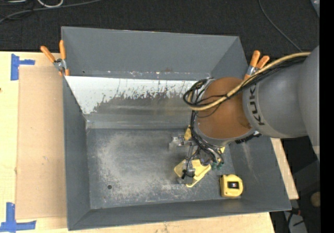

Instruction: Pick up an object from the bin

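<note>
The grey metal bin [130,174] is showing a matt sheet finish, its floor looking rough with pale scratches and its back wall wearing a bright, abraded band. The yellow tape measure [231,185] near the front right corner is looking like hard, smooth plastic with a slight gloss. The arm's grey shell [287,101] is appearing smooth and satin, the orange wrist cover [224,114] smooth and dull, the black cables [200,97] rubbery.

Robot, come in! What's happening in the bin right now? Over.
Gripper low over front right of bin floor. Under it, a flat yellow thing. Close by, a yellow tape measure, lying apart.
</note>
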